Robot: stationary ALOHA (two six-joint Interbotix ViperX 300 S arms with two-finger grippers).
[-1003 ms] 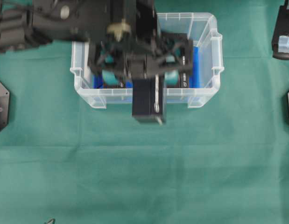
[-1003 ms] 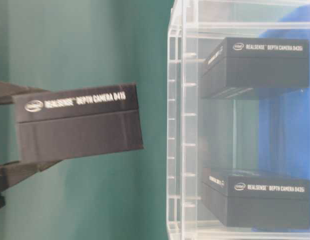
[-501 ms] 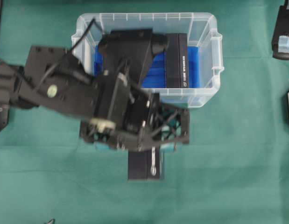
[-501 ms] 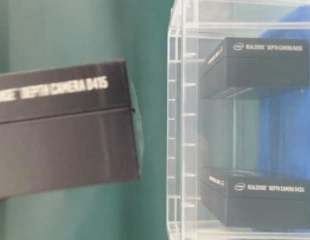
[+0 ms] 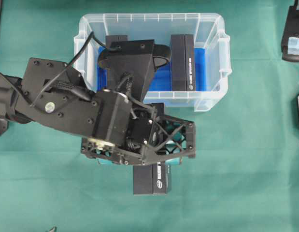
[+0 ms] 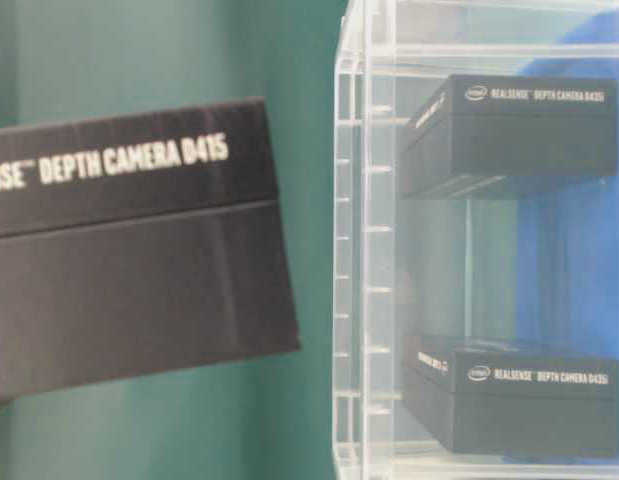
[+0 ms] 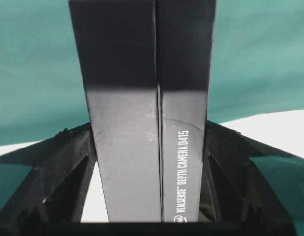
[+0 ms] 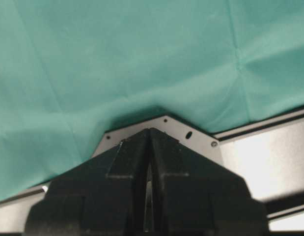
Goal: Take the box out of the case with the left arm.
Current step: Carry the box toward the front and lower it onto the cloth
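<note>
A black box [image 5: 150,180] lettered "REALSENSE DEPTH CAMERA D415" hangs outside the case [image 5: 154,18], over the green cloth just in front of its near wall. My left gripper [image 5: 148,162] is shut on this box, with its teal-padded fingers pressed against the two long sides. The left wrist view shows the box [image 7: 147,123] clamped between the black fingers [image 7: 68,162] of that gripper [image 7: 149,132]. From table level the box [image 6: 129,250] fills the left half, apart from the clear case [image 6: 364,250]. My right gripper [image 8: 150,147] is shut and empty over the cloth.
Two more black boxes stay in the case on its blue lining: one [image 5: 183,63] on the right, one [image 5: 115,41] on the left half-hidden under the left arm. The right arm [image 5: 293,38] sits at the far right edge. Black base plates lie at both sides.
The left arm has carried the box over the case's near wall and out above the cloth. It has come closer to the table-level camera. The right arm has not moved.
</note>
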